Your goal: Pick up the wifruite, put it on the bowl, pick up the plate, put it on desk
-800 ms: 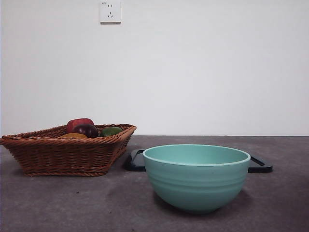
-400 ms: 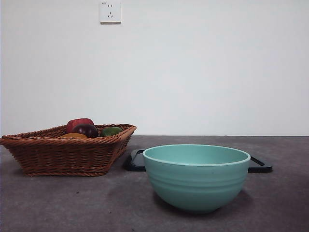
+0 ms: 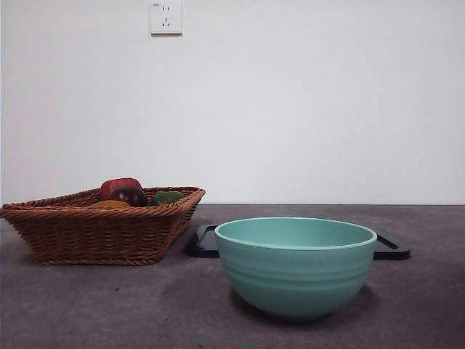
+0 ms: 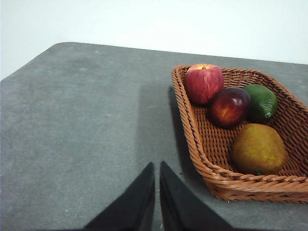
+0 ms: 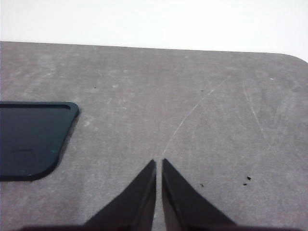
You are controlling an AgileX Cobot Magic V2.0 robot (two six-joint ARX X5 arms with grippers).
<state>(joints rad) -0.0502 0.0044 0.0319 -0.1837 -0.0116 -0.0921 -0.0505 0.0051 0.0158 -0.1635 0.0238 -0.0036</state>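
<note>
The wifruite, small and orange-brown, lies in a woven basket beside other fruit; in the front view only its top shows over the basket rim. The mint-teal bowl stands on the dark grey desk with nothing visible in it. Behind the bowl lies the flat black plate, also seen in the right wrist view. My left gripper is shut above the desk, beside the basket. My right gripper is shut over bare desk, off to one side of the plate.
The brown basket stands left of the bowl and holds a red apple, a dark red-purple fruit and a green fruit. A white wall with a socket rises behind the desk.
</note>
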